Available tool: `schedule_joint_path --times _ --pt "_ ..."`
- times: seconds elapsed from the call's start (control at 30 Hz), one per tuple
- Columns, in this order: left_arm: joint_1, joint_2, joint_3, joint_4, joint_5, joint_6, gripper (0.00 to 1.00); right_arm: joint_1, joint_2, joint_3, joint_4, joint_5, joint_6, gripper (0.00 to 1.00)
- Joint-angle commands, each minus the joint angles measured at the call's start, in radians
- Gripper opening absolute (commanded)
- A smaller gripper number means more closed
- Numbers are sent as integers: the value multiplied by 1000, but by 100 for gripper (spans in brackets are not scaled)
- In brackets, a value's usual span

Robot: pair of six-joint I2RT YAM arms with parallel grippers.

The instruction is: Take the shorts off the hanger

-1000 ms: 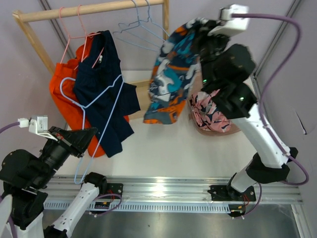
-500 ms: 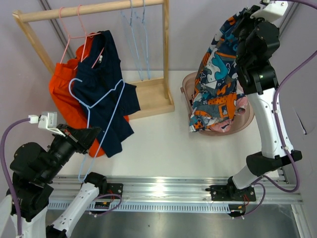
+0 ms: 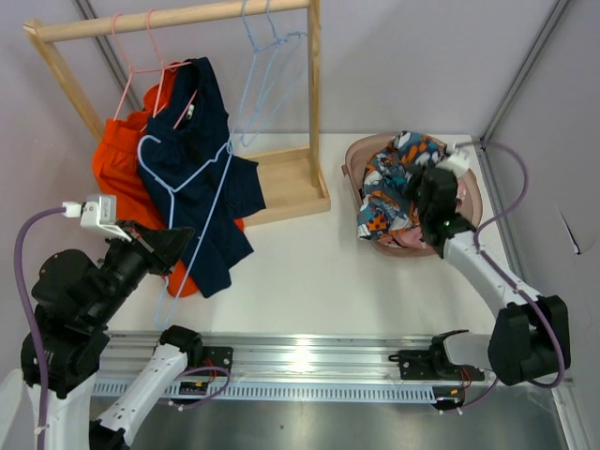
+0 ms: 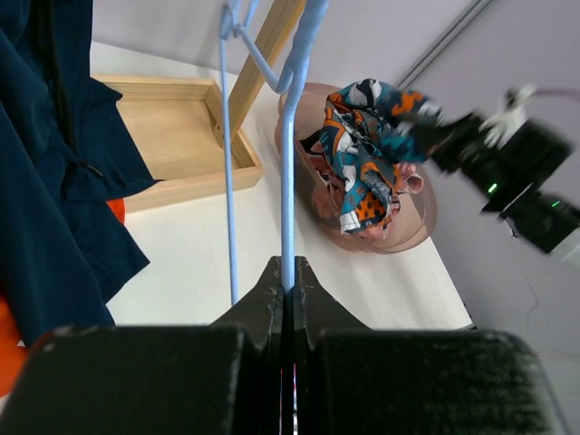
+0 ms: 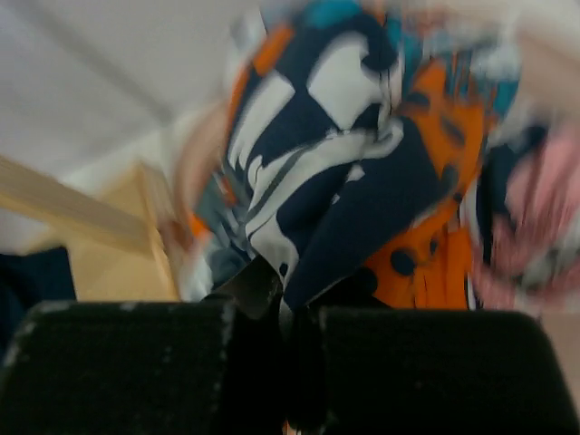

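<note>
With the bare blue hanger (image 4: 290, 172) pinched in the left gripper (image 4: 288, 283) before the wooden rack (image 3: 314, 84), the printed shorts (image 3: 394, 178) are held clenched by the right gripper (image 5: 285, 304) in the basin (image 4: 399, 237) right of the rack, so release seems called for next.

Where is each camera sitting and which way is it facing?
Top external: above, behind the bases, looking down at the wooden clothes rack; left arm, right arm show.
Left wrist: along the shut left gripper pinching the light-blue wire hanger.
Right wrist: blurred; right gripper shut on the teal-orange-white printed shorts.
Shared: all show those shorts.
</note>
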Motion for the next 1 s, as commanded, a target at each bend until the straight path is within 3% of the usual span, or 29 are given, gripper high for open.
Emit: schedule_joint_path --times 0.0,0.17,0.3,0.33,0.4,0.43,0.47,0.5,0.63,0.8,0.97 --pt "-5 52 39 65 -8 18 0 11 1 -237 166 -91 262 0" --pt "-5 85 82 67 -14 21 0 45 173 -371 217 -121 448 0" --pt "-5 118 120 57 -23 38 0 31 322 -366 264 -206 444 0" --pt "-5 137 142 54 -29 44 0 31 342 -349 269 -223 430 10" --pt "-5 167 203 36 -57 67 0 31 347 -333 252 -241 401 43" --pt "-5 199 223 27 -66 76 0 34 330 -330 226 -232 396 76" --pt "-5 218 244 15 -74 81 0 40 307 -326 209 -218 381 91" --pt "-5 233 298 14 -80 93 0 57 243 -319 186 -203 370 99" --pt "-5 342 413 -5 -143 128 0 111 47 -258 -26 -64 301 99" --pt "-5 540 534 21 -177 185 0 160 -228 -171 -264 -1 250 99" --pt "1 726 646 111 -224 211 0 308 -551 -59 -645 166 293 100"
